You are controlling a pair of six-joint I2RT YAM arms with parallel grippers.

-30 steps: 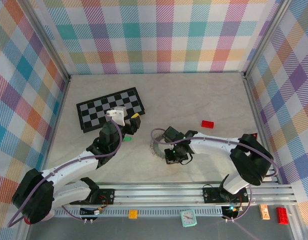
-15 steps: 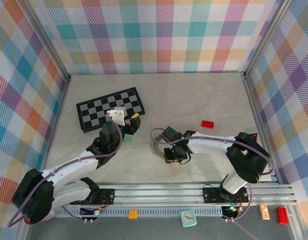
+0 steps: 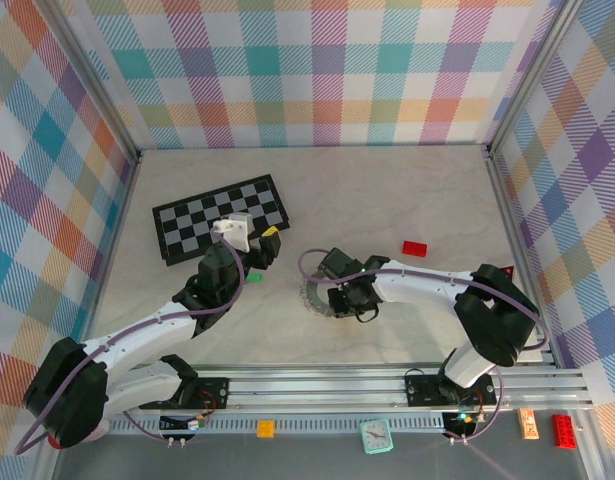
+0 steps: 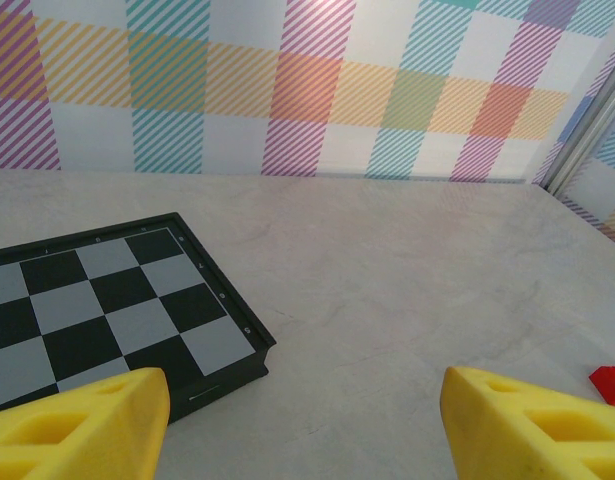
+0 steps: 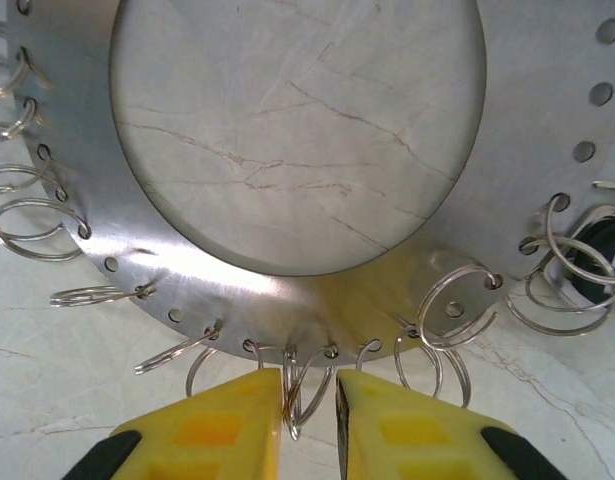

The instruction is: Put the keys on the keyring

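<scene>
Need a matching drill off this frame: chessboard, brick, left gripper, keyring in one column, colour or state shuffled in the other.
Column A
1. chessboard
2. brick
3. left gripper
4. keyring

Column B
a. open
b. red
c. black and white
d. silver

Pairs: 1-c, 2-b, 3-a, 4-d
</scene>
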